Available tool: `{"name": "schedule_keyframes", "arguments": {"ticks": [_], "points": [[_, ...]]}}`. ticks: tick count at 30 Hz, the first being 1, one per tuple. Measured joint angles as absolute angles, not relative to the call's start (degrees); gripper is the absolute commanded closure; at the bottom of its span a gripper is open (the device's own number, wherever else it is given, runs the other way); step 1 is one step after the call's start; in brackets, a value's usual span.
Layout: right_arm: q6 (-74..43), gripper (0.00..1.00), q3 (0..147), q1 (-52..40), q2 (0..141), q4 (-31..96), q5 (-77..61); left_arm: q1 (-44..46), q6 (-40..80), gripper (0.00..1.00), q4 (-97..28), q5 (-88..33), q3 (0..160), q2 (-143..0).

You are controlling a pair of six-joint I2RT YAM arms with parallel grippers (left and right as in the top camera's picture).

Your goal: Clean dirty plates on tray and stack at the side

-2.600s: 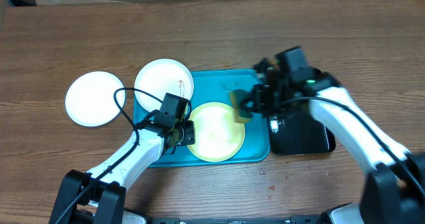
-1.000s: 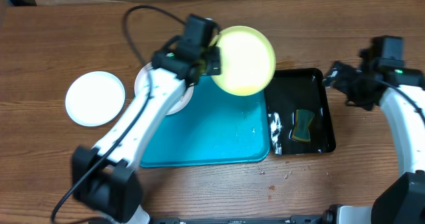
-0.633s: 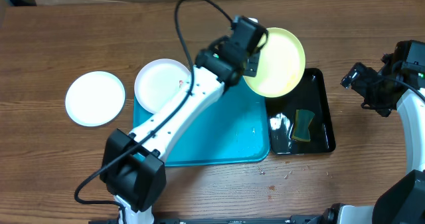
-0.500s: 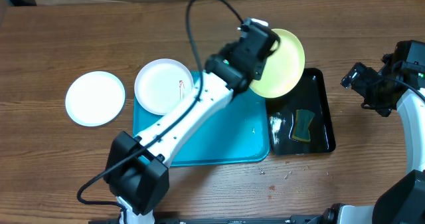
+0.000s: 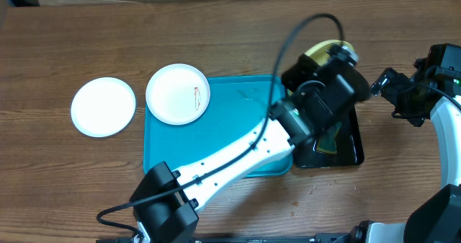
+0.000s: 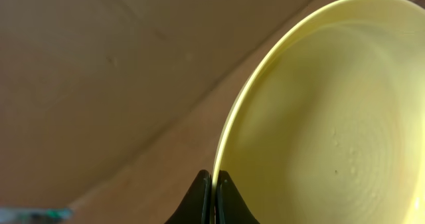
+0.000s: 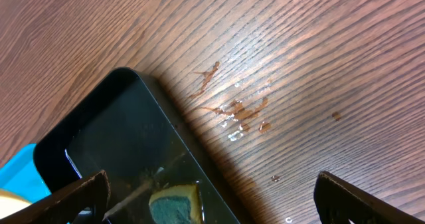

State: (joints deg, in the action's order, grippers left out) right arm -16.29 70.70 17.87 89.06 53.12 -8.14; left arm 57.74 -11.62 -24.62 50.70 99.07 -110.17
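A pale yellow-green plate [image 6: 332, 117] is held up on edge, with my left gripper [image 6: 214, 184] shut on its rim. From overhead only a sliver of this plate [image 5: 324, 50] shows beyond the left wrist, above the far end of the black tray [image 5: 351, 143]. A white plate [image 5: 178, 93] with a small red smear rests on the far left corner of the turquoise tray [image 5: 216, 135]. Another white plate [image 5: 103, 106] lies on the table to the left. At the right, my right gripper [image 5: 389, 95] is open and empty, beside the black tray [image 7: 113, 137].
A yellow-and-green sponge [image 7: 176, 201] lies in the black tray, with a white wet patch beside it. Reddish-brown smears and droplets [image 7: 232, 108] mark the wood next to that tray. My left arm [image 5: 238, 156] stretches diagonally over the turquoise tray.
The left arm has swung the yellow-green plate rightward, from over the turquoise tray to above the black tray, tilting it on edge. The right arm has pulled back to the right and opened.
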Motion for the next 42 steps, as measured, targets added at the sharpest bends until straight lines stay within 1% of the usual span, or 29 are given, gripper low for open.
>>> {"name": "schedule_keyframes", "arguments": {"ticks": [6,12,15,17,20,23,29,32,33,35,39,42], "points": [[-16.29,0.00,70.70,17.87,89.06,53.12,-8.14,58.85,-20.58,0.96,-20.27,53.49,99.11,-110.17],[-16.27,0.00,70.70,17.87,89.06,53.12,-8.16,58.04,-22.72,0.96,-19.94,54.26,99.11,-110.17],[-16.27,0.00,70.70,17.87,89.06,53.12,-8.16,57.10,-19.33,0.96,-21.91,53.43,99.20,-110.17],[-16.29,0.00,70.70,17.87,89.06,53.12,-8.14,56.01,-15.92,0.96,-25.47,50.41,99.37,-110.17],[-16.29,0.00,70.70,17.87,89.06,53.12,-8.14,53.12,-8.47,0.96,-31.42,40.66,99.44,-110.17],[-16.29,0.00,70.70,17.87,89.06,53.10,-8.14,49.10,-1.56,0.96,-34.37,29.87,99.44,-110.17],[-16.29,0.00,70.70,17.87,89.06,53.15,-8.12,34.59,13.54,0.96,-38.30,7.05,99.46,-110.17],[-16.29,0.00,70.70,17.87,89.06,53.12,-8.14,24.32,20.01,0.96,-41.19,-5.10,99.48,-110.19],[-16.27,0.00,70.70,17.87,89.06,53.12,-8.14,19.55,21.74,0.96,-42.44,-9.67,99.48,-110.21],[-16.29,0.00,70.70,17.87,89.06,53.15,-8.14,12.01,23.75,0.96,-45.39,-16.49,99.50,-110.24],[-16.27,0.00,70.70,17.87,89.06,53.15,-8.14,-2.59,25.61,0.96,-53.45,-23.81,99.61,-110.34],[-16.27,0.00,70.70,17.87,89.06,53.10,-8.16,-12.64,25.56,0.96,-58.72,-25.10,99.63,-110.41]]}}
